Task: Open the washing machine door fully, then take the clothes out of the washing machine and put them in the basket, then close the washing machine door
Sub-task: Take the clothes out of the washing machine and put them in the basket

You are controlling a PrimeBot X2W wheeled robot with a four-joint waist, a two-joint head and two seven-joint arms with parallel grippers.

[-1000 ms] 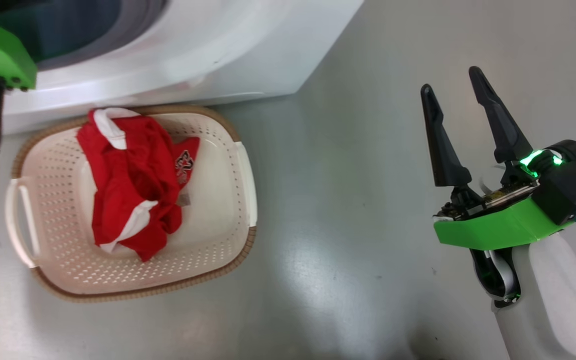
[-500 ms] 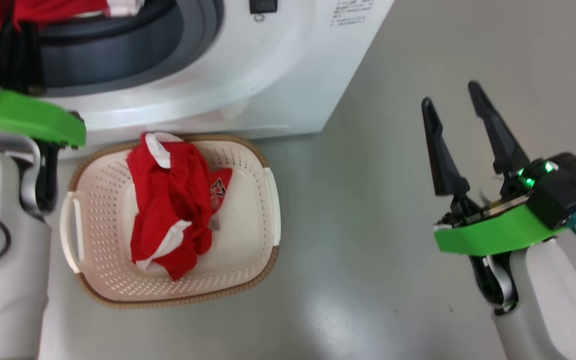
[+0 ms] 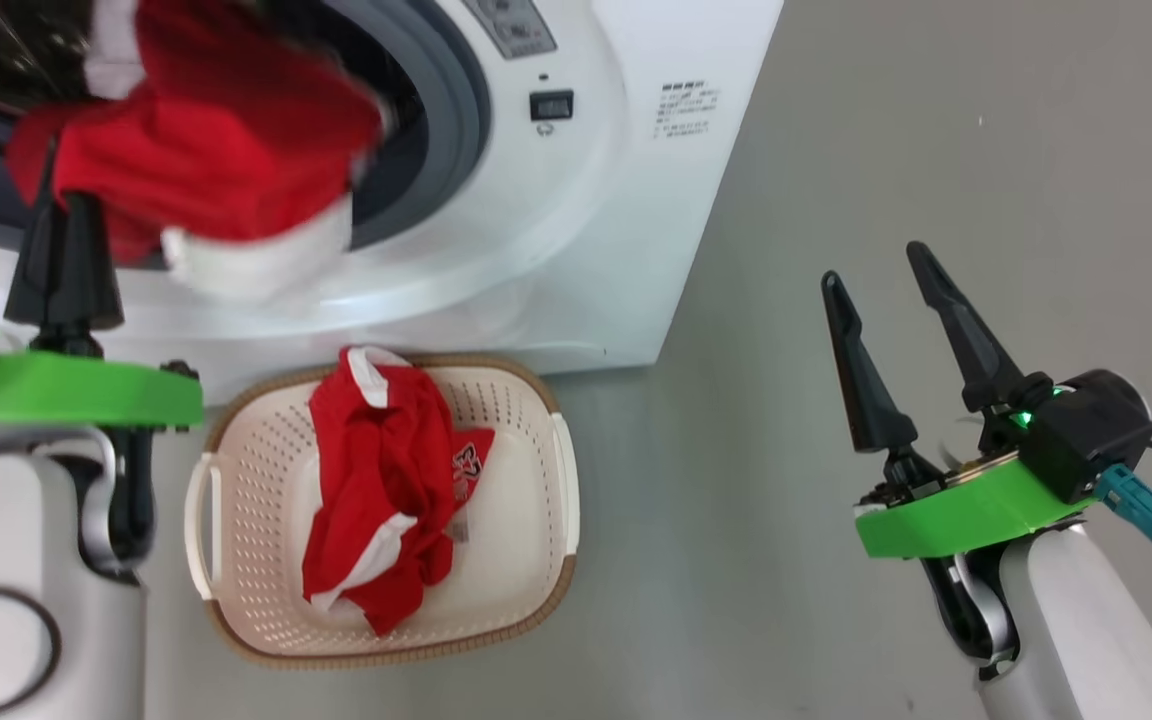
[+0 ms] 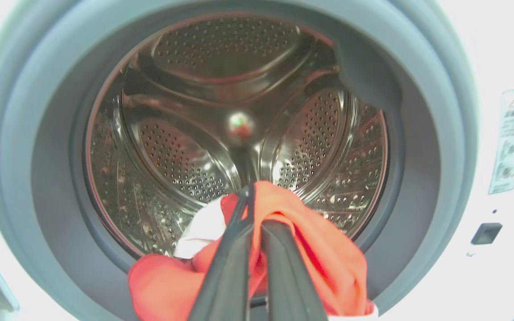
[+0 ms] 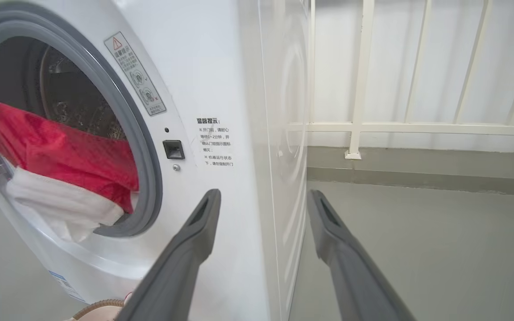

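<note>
The left claw (image 3: pixel 64 210), pinched shut on a red garment (image 3: pixel 206 150) with a broad white band, held it at the mouth of the white washing machine (image 3: pixel 596 250), the cloth spilling over the grey rubber ring (image 4: pixel 417 178) before the perforated steel drum (image 4: pixel 185 133). A second red garment (image 3: pixel 376 500), white-trimmed and bearing a dark print too blurred to read, lay crumpled in the cream basket (image 3: pixel 526 480) on the floor (image 3: pixel 836 150) just before the machine. The right claw (image 3: pixel 873 264) hung wide and empty, well apart from both.

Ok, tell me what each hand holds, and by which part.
Left hand pinches a red garment by a red fold beside its white band. Right hand: open, empty.
</note>
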